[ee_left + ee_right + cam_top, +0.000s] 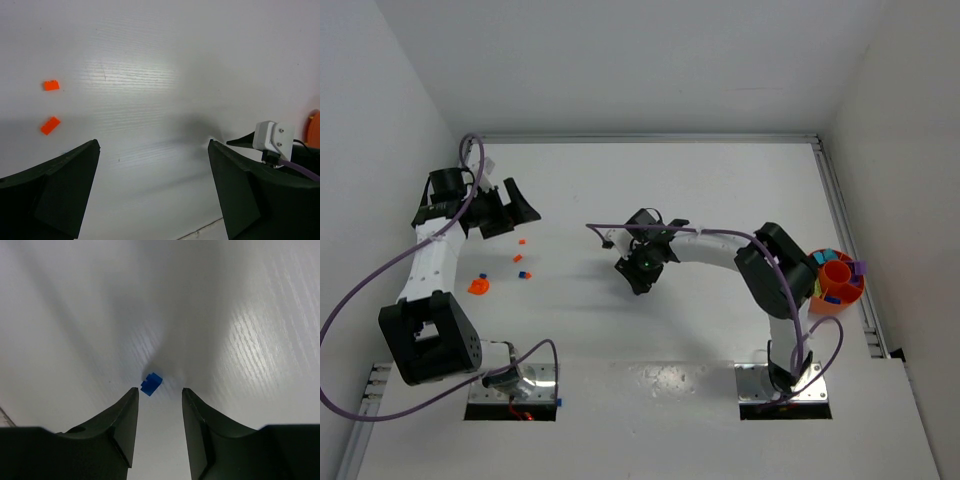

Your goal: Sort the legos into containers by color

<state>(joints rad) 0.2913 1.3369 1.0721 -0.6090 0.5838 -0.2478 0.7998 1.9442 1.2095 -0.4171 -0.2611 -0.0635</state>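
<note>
My right gripper (159,390) is open and low over the table, and a small blue brick (151,383) lies just beyond its fingertips, nearer the left finger and untouched. In the top view this gripper (638,272) is mid-table and hides that brick. My left gripper (513,215) is open and empty at the far left. Below it lie two orange bricks (520,242) (518,259), a blue-and-orange bit (524,274) and a larger orange piece (479,286). The left wrist view shows the open gripper (154,144) and two orange bricks (51,85) (50,125). The orange bowl (823,301) holds sorted bricks at the right edge.
A metal rail (843,215) runs along the table's right side beside the bowl, and white walls close in the back and sides. The right arm's white wrist part (272,137) shows in the left wrist view, with an orange edge (315,130) behind it.
</note>
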